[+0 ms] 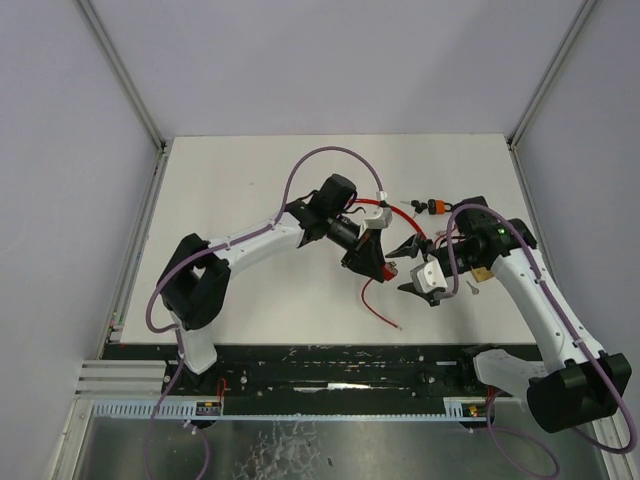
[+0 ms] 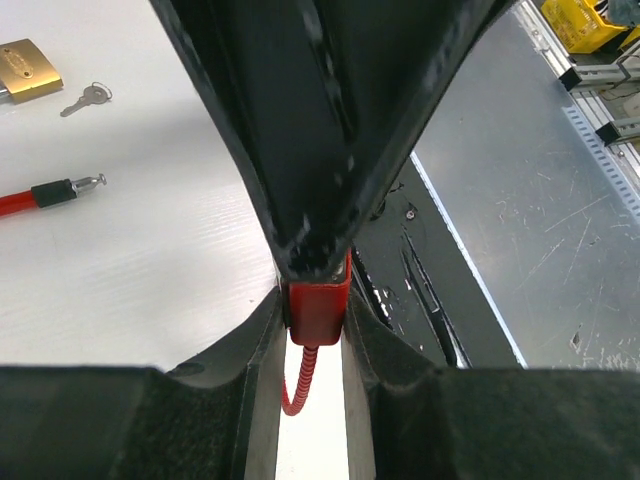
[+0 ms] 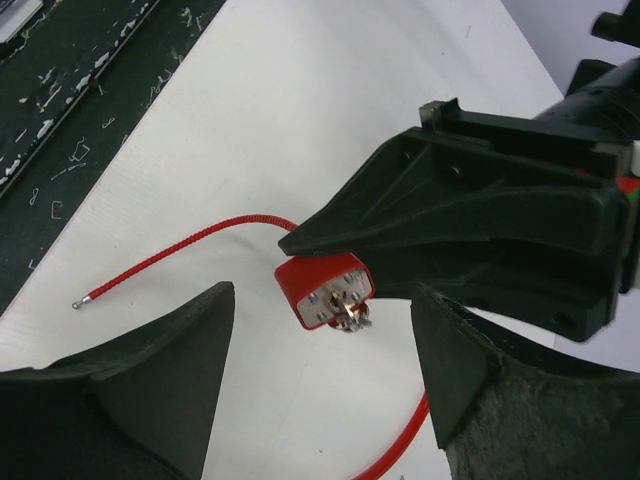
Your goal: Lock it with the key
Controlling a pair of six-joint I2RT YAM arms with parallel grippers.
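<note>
Left gripper (image 2: 318, 298): mine, clenched on the small red plastic rectangular lock body (image 3: 318, 280), held above the matte white table (image 3: 300, 90).
Right gripper (image 3: 325, 310): jaws apart either side of the lock's metal face, grasping nothing.
Key: a tiny silver stub (image 3: 353, 319) juts from that face (probably the key; too small to be sure).
Risk: an off-centre pinch could twist the lock in my left grip, or slip on the smooth metal.
Cable: thin red braided cord (image 3: 180, 248), its free end lying loose.

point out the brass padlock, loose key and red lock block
brass padlock (image 2: 28, 68): left wrist view, middle of its body
loose key (image 2: 85, 99): left wrist view, its shank
red lock block (image 3: 310, 278): right wrist view, its red casing
</note>
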